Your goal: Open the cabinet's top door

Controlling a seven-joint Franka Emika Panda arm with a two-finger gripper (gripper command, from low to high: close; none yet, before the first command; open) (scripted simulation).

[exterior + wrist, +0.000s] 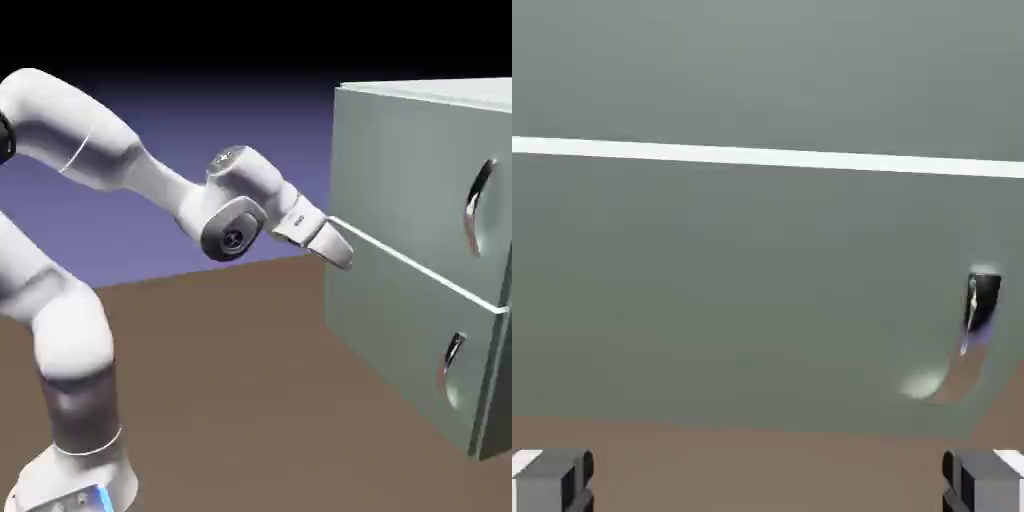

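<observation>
The approach was under way: the gripper [338,247], jaws wide and empty, hung near the cabinet [400,330] at the table's far-right edge, seemingly short of it, needing to reach the top door's [410,170] handle [480,205].

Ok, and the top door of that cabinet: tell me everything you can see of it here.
The top door is the larger upper panel of the cabinet, flat, matt, pale grey-green. A long curved silver handle stands upright by its nearer edge, at the exterior view's right. A thin pale seam divides it from the shorter lower panel. It looks shut, flush with the front. The open gripper hangs near its lower corner; whether it touches cannot be told.
</observation>
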